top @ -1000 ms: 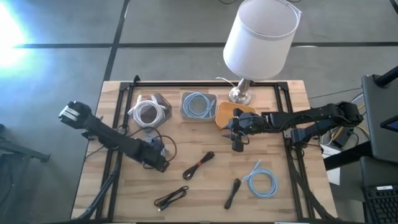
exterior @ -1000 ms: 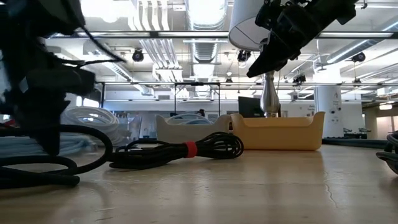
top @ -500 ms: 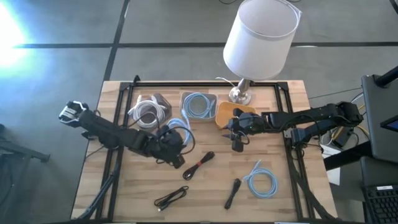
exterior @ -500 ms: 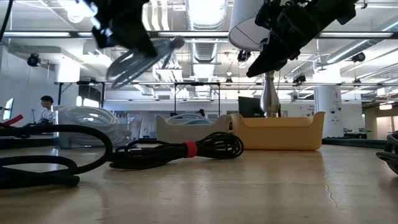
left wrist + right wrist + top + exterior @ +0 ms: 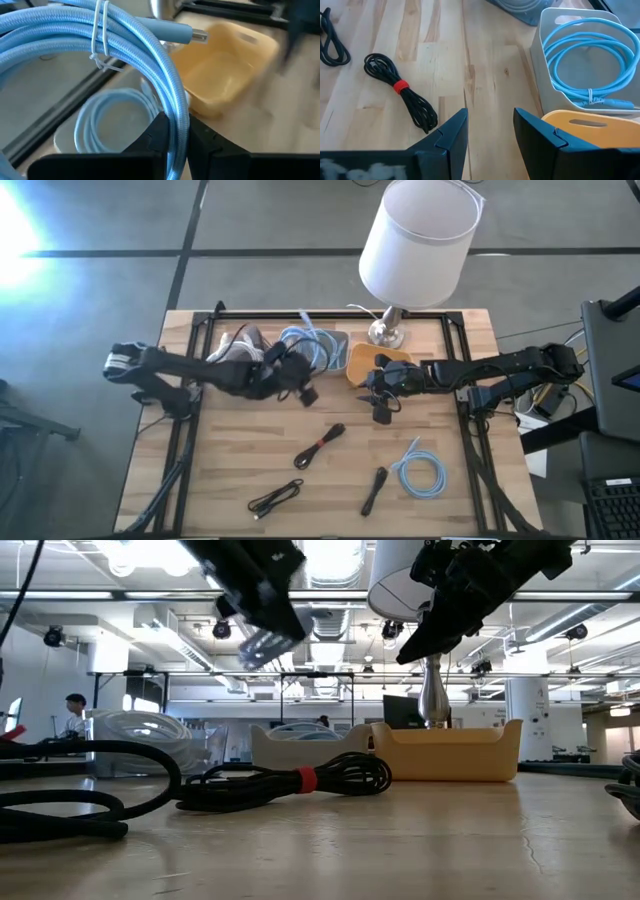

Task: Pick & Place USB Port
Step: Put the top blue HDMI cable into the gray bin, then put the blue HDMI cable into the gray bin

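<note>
My left gripper (image 5: 297,380) is shut on a coil of light blue USB cable (image 5: 125,35) bound with a white tie; its plug (image 5: 192,34) sticks out. It hangs in the air over the grey bin (image 5: 338,340), where another blue coil (image 5: 112,117) lies. In the low view the held coil (image 5: 265,640) is high above the table. My right gripper (image 5: 490,130) is open and hovers beside the yellow bin (image 5: 372,362), touching nothing. My left gripper pinches the blue coil's bundled strands (image 5: 176,112) between its two fingers, which lie across the strands. It comes slanting down from the table's left. The coil is lifted clear of the table and stands out beyond the fingertips.
A bin with a white cable coil (image 5: 238,358) sits left of the grey bin. On the table lie black cable bundles (image 5: 320,445) (image 5: 275,498) (image 5: 373,490), one with a red tie (image 5: 400,92), and another blue coil (image 5: 420,470). A lamp (image 5: 415,240) stands at the far edge.
My left gripper has risen from the table near its left side and swung toward the far edge and to the right, carrying the blue coil. The coil has been lifted clear of the table and now hangs over the grey bin.
</note>
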Robot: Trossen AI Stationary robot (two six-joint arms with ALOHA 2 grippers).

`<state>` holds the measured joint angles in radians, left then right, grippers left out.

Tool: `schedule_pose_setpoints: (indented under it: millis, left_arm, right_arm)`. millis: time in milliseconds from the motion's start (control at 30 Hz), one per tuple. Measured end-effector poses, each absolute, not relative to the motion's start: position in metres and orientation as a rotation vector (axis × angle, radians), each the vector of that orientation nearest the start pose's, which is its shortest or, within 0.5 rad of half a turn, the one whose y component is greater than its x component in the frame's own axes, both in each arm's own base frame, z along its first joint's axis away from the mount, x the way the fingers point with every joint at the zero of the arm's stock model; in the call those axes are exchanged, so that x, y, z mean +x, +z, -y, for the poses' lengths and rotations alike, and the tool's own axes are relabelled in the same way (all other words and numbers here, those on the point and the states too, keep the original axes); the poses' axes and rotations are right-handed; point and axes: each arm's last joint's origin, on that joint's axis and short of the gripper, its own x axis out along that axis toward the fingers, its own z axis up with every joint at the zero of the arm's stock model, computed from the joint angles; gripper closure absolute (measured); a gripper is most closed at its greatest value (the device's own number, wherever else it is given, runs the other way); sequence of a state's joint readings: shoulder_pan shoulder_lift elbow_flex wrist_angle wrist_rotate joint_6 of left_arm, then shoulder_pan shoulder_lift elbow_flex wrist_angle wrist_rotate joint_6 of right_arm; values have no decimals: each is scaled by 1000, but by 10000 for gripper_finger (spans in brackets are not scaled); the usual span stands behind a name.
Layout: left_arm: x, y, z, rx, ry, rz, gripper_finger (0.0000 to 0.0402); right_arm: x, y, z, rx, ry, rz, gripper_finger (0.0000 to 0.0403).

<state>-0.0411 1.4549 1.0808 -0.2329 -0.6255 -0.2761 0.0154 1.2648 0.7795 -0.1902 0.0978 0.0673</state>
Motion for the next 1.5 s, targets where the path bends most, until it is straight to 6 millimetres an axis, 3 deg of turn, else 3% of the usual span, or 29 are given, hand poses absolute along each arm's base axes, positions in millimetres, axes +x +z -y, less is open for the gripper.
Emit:
schedule_pose_setpoints:
  millis: [200,400,567,733,967,1200,1500]
  left_arm:
    - [345,248,-44,-103,662,-488,358]
    - [367,208,-72,-157,704,-513,357]
    - [378,183,-87,-165,741,-545,351]
    - [381,167,-90,-196,759,-572,331]
    - [382,171,-90,-189,756,-564,294]
    - [387,180,-90,-168,748,-569,250]
    - [381,224,-79,-118,701,-583,244]
  right_arm:
    - [261,234,-1,27,-103,-669,248]
    - [261,234,-1,26,-102,-670,248]
    - [260,233,-1,3,-99,-673,248]
    - [260,233,-1,5,-103,-673,248]
    - [259,231,-1,90,-134,-694,248]
    - [253,224,-12,101,-58,-788,248]
    - [228,209,-38,259,-112,-1063,248]
